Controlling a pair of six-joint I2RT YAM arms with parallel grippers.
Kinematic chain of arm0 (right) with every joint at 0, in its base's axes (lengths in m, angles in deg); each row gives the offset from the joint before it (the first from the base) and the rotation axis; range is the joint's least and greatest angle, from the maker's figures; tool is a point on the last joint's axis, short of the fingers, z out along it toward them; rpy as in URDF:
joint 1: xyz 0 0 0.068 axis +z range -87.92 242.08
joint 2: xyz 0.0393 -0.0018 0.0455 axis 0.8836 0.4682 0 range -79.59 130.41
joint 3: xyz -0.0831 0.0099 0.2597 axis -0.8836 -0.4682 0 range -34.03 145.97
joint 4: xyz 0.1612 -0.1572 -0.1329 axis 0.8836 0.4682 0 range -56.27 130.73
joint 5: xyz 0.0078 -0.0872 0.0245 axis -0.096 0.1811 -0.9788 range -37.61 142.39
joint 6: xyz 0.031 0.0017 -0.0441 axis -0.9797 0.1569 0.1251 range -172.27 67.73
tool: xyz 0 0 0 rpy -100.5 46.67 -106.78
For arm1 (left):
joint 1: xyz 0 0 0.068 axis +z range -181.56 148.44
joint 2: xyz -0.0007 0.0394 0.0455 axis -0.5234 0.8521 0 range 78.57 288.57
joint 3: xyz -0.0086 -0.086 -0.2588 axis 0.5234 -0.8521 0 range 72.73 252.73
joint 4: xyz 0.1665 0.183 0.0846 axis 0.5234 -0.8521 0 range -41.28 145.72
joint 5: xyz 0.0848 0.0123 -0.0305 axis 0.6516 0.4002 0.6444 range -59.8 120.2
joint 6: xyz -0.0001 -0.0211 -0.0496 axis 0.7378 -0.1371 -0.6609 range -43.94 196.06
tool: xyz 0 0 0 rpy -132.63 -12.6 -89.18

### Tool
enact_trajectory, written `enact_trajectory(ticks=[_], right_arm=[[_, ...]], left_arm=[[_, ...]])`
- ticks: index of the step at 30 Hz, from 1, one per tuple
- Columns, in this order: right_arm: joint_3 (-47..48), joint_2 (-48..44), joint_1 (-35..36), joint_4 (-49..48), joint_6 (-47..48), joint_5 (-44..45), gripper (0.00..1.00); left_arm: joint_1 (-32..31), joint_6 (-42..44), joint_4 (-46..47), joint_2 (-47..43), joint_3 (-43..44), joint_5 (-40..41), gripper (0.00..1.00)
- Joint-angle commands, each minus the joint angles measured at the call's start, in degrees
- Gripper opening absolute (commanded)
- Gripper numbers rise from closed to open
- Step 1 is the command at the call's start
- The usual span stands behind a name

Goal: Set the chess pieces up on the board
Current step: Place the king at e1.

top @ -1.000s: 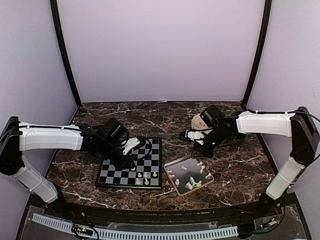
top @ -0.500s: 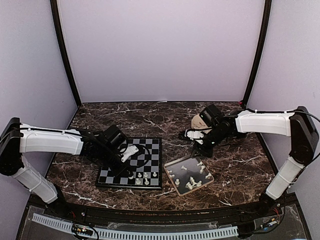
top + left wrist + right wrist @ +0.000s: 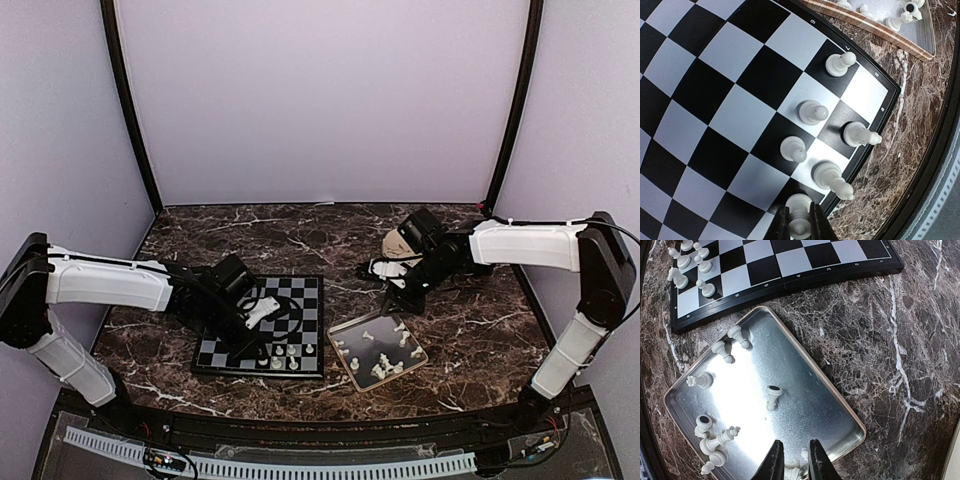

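While 5 chess pieces (image 3: 812,111) dot the board (image 3: 715,100), left gripper (image 3: 799,222) (right gripper (image 3: 796,462) empty) pinches 1

Only readable marks are coordinate digits, printed light on the black border (image 3: 785,284) of the board (image 3: 790,260). In the right wrist view they read 6, 5, 4, 3, 2, 1, left to right along the edge nearest that camera. In the left wrist view the border shows 6 (upside down), then 7 and 8 toward the corner. One more mark sits past the corner, too small to read. The top view is too coarse for any digits.
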Motion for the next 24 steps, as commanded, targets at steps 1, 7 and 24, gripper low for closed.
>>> enact_trajectory(ticks=[1,7,24], right_arm=[[1.34,0.45,-0.18,0.34,0.55,-1.0,0.19],[1.17,0.11,-0.18,0.27,0.6,-0.92,0.19],[0.6,-0.87,-0.18,0.35,0.67,-0.89,0.19]], left_arm=[[-0.34,-0.26,-2.18,0.66,0.5,0.22,0.13],[-0.34,-0.52,-2.25,0.11,0.47,0.64,0.2],[-0.34,1.4,-4.29,-4.48,3.68,2.21,0.29]])
